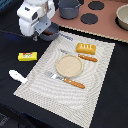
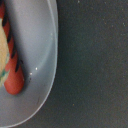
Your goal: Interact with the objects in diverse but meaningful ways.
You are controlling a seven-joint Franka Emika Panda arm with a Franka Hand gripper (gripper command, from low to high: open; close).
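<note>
My gripper [image 1: 39, 33] hangs at the back of the exterior view's left, right over the small grey pan [image 1: 51, 34]; its fingers are hidden, so I cannot tell their state. The wrist view looks down into the pan [image 2: 40, 55], where a brown sausage [image 2: 12, 70] with dark grill marks lies; no fingers show there. On the striped placemat [image 1: 95, 85] sit the orange bread loaf [image 1: 86, 47], the tan plate [image 1: 69, 65], an orange-handled knife [image 1: 88, 58] and an orange-handled fork [image 1: 69, 81]. The yellow box [image 1: 27, 56] and white utensil [image 1: 18, 76] lie on the dark table.
A toy stove top [image 1: 107, 22] runs along the back, with a dark pot [image 1: 69, 9], black burners [image 1: 90, 19] and a bowl [image 1: 122, 17] at the exterior view's right. The pan's handle [image 1: 65, 37] points toward the placemat.
</note>
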